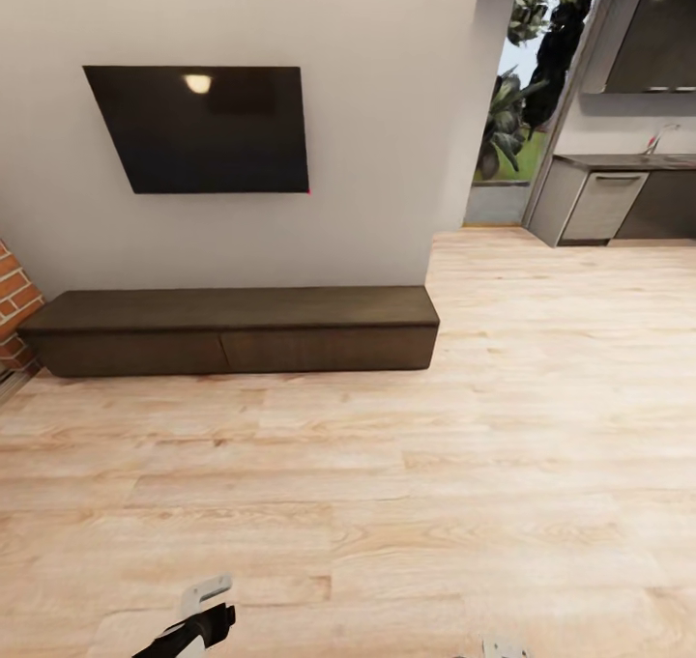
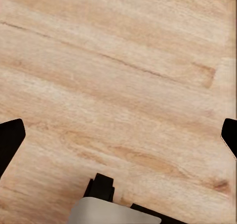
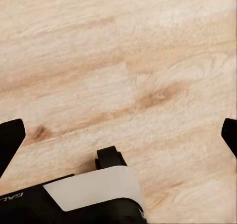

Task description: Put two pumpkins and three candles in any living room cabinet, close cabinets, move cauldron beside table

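Note:
The long, low, dark brown cabinet [image 1: 232, 332] stands against the white wall, a few steps ahead of me, with both drawer fronts shut. The pumpkins, candles, cauldron and table are out of view. My left gripper [image 1: 201, 612] hangs low at the front over bare wood floor. In the left wrist view it [image 2: 118, 135] is open, its black fingertips [image 2: 10, 140] spread wide with nothing between them. A corner of my right gripper [image 1: 505, 648] pokes in at the front edge. In the right wrist view it [image 3: 118, 135] is open too, empty above the planks.
A black TV [image 1: 203, 128] hangs on the wall above the cabinet. A brick pillar [image 1: 14, 310] stands at its left end. At the back right are a doorway with plants [image 1: 522, 88] and a kitchen counter [image 1: 619, 194]. Light wood floor [image 1: 406, 465] stretches between.

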Robot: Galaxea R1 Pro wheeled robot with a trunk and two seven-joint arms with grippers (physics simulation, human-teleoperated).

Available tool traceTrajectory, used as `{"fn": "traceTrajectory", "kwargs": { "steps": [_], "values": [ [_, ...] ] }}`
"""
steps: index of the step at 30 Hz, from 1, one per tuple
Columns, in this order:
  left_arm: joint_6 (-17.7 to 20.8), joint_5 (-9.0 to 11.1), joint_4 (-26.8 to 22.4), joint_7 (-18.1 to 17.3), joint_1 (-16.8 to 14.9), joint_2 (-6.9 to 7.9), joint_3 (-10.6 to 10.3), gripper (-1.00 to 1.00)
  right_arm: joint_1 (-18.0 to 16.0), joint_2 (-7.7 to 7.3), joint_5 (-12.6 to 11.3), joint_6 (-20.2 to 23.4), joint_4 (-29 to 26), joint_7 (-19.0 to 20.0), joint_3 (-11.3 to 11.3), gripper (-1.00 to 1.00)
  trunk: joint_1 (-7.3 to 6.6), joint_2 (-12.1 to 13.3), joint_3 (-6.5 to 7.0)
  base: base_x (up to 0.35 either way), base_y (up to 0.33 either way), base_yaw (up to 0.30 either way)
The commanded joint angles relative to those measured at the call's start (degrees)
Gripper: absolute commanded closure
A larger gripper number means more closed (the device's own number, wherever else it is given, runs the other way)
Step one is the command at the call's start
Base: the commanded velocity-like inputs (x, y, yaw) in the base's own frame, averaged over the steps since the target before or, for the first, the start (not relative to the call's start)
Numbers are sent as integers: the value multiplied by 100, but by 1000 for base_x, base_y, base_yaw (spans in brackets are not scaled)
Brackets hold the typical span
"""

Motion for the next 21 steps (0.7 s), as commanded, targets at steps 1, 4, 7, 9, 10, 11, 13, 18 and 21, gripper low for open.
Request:
{"fn": "traceTrajectory", "kwargs": {
  "steps": [1, 4, 7, 9, 10, 11, 13, 18, 21],
  "values": [
    [-11, 49, -8, 28, -1, 1, -50, -100, 13, 4, -53, -20, 56, -9, 56, -100, 3, -3, -5, 292, 0, 0],
    [-12, 49, -8, 28, -1, -2, -50, -100, 257, 5, -34, -23, 168, -9, 59, -100, 3, -3, -5, 290, 0, 0],
    [-11, 49, -8, 28, -1, 2, -50, -100, 386, 3, -50, -17, 201, -13, 57, -100, 3, -3, -5, 280, 2, 0],
    [-11, 49, -8, 28, -1, 4, -50, -100, 414, 5, -53, -16, 209, -12, 56, -100, 3, -3, -5, 273, 42, 0],
    [-11, 49, -8, 28, -1, 8, -50, -100, 424, 5, -55, -13, 212, -11, 59, -100, 3, -3, -5, 267, 39, 0],
    [-11, 49, -8, 28, -1, 9, -50, -100, 427, 13, -57, -11, 213, -10, 61, -100, 3, -3, -5, 261, 25, 0],
    [-11, 49, -8, 28, -1, 7, -50, -100, 430, 34, -63, -8, 214, -10, 60, -100, 3, -3, -5, 251, 15, 0],
    [-11, 49, -10, 28, -1, 6, -50, -100, 433, 22, -84, -10, 214, -9, 50, -100, 3, -3, -5, 198, 16, 0],
    [-11, 49, -9, 28, -1, -2, -50, -100, 434, 17, -86, -11, 215, -9, 48, -100, 3, -3, -5, 257, 75, 0]
  ]
}}
